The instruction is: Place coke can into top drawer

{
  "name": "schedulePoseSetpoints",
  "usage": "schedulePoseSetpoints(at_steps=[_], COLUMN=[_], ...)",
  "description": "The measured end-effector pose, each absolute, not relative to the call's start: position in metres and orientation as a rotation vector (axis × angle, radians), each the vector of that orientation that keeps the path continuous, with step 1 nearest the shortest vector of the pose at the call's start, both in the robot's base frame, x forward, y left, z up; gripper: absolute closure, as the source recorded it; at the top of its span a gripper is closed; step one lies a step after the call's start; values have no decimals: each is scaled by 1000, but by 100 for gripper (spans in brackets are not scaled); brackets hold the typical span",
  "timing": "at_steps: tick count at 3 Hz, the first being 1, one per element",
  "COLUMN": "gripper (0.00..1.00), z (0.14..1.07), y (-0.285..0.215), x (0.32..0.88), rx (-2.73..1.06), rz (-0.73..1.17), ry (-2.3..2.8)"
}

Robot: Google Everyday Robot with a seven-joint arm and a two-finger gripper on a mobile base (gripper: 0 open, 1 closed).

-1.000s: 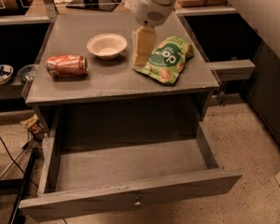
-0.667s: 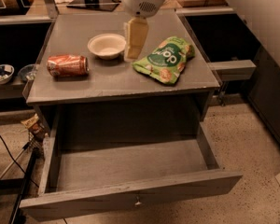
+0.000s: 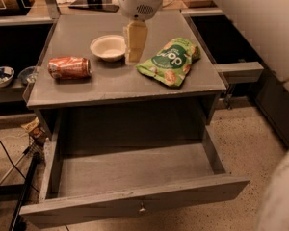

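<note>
Cream two-finger gripper [image 3: 134, 57] under white wrist hangs just right of small white bowl [image 3: 108, 47], tip low over grey tabletop [image 3: 115, 84]; open or closed, cannot tell. Red dented coke can [image 3: 69, 67] lies on side left of bowl, apart from it, near tabletop's left edge. Green snack bag [image 3: 169, 60] right of bowl, near right edge. Wide grey wooden top drawer [image 3: 135, 200] below bowl, pulled out past tabletop's front edge, floor visible wall to wall.

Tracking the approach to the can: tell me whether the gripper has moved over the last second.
Yes. The gripper has shifted left, off the green snack bag's edge, to the white bowl's right rim, nearer the coke can.
</note>
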State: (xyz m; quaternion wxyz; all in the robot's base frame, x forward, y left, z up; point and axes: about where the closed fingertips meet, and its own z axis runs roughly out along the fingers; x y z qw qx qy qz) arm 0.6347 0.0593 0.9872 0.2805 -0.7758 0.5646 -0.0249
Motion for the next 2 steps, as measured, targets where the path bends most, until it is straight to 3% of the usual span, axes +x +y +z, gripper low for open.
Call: schedulePoseSetpoints(at_steps=[2], gripper=[0], z=[981], y=[88], x=[643], rx=[-2203], rz=[-24], ry=[1445])
